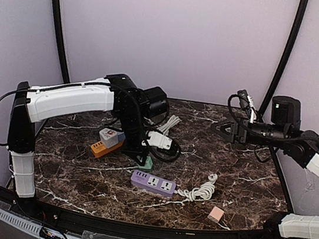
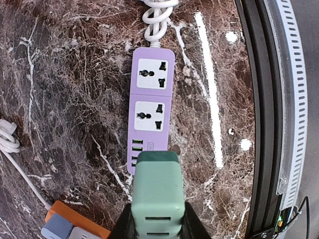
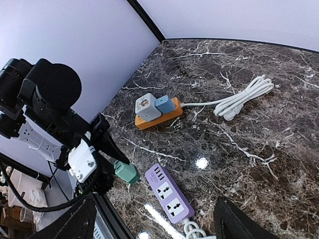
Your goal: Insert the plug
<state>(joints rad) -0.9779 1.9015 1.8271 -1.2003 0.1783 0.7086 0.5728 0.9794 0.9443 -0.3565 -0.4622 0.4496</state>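
Plug (image 2: 157,189), green, clamped in left gripper (image 2: 158,230) near purple strip (image 2: 151,107), its print illegible; right gripper (image 3: 152,221) wide, apparently empty

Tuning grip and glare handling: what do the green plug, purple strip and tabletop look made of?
Green plug: matte moulded plastic, even shading. Purple strip: smooth plastic, slight sheen. Tabletop: glossy marble or marble-look laminate; white veins, sharp reflections.

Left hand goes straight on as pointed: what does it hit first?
Likely the purple strip, USB end: the green plug in the left hand hangs right over it. Gap unclear.
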